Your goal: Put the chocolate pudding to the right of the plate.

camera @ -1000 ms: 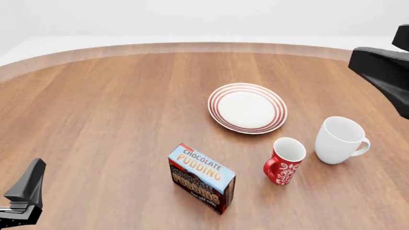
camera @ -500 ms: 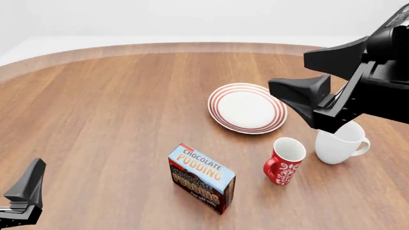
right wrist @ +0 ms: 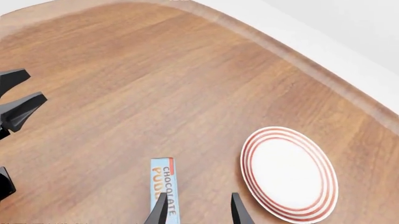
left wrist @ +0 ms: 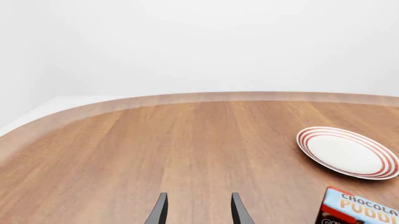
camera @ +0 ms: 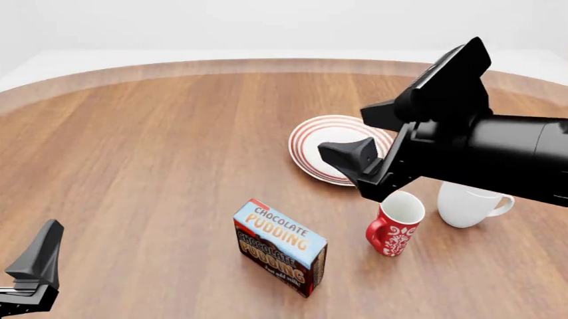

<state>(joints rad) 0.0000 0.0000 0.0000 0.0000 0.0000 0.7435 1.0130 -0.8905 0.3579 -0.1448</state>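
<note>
My right gripper (camera: pixel 350 139), jaws parted and empty, hangs to the right of the chocolate pudding (camera: pixel 281 246); descending carelessly, I judge, could topple it or bump the red mug (camera: pixel 395 232) nearby.

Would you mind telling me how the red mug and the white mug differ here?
The red mug is smaller and patterned in white; the white mug is larger and plain. The red mug shows fully, while the right gripper hides the white mug's top. Both stand upright on the table.
</note>
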